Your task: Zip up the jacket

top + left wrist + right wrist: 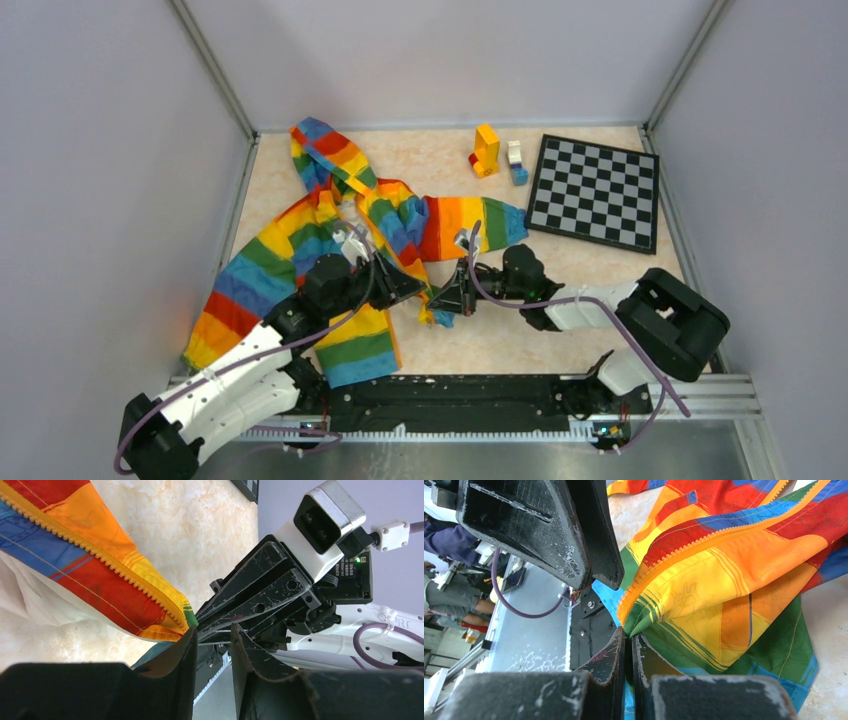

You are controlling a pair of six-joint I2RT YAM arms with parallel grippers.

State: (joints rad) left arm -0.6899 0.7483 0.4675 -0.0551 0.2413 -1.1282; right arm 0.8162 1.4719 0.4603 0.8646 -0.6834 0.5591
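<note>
The rainbow-striped jacket (300, 250) lies spread on the table's left half, hood at the far end, front open. My right gripper (629, 635) is shut on the green bottom corner of one front panel, right at the lower end of the orange zipper teeth (704, 540). In the top view that gripper (442, 302) sits just off the jacket's lower right hem. My left gripper (213, 630) faces it tip to tip, jaws a little apart with nothing between them. The zipper edge (100, 555) runs up and to the left of it. From above, the left gripper (410, 287) hovers over the hem.
A black-and-white chessboard (595, 190) lies at the far right. Stacked toy blocks (485, 150) and smaller white and blue ones (516, 160) stand beside it. Grey walls close three sides, and the black mounting rail (450, 400) runs along the near edge.
</note>
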